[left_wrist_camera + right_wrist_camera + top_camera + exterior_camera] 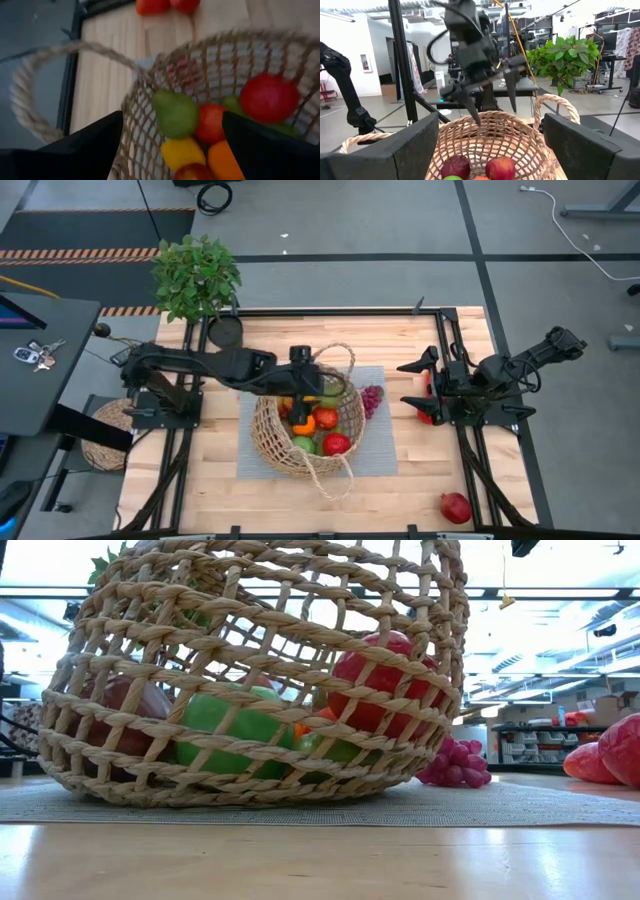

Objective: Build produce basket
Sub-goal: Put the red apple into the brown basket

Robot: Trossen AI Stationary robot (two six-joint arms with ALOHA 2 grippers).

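Counter (200,480): pale wood, grey mat (380,450) at centre.
Basket (275,442): on mat, holding produce (326,418).
Left gripper (312,385): above basket, fingers spread.
Right gripper (418,385): counter's right edge, fingers spread.
Room: potted plant (196,275), grey floor.

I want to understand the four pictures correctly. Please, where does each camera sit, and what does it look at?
High view: above the table, looking straight down; both arms show, left gripper over the basket.
Low view: at table height, facing the basket's wall; no arm shows.
Left wrist view: above the basket, looking in at the produce; its own open fingers show.
Right wrist view: level, facing the left gripper; own fingers show.
All four views share the basket.
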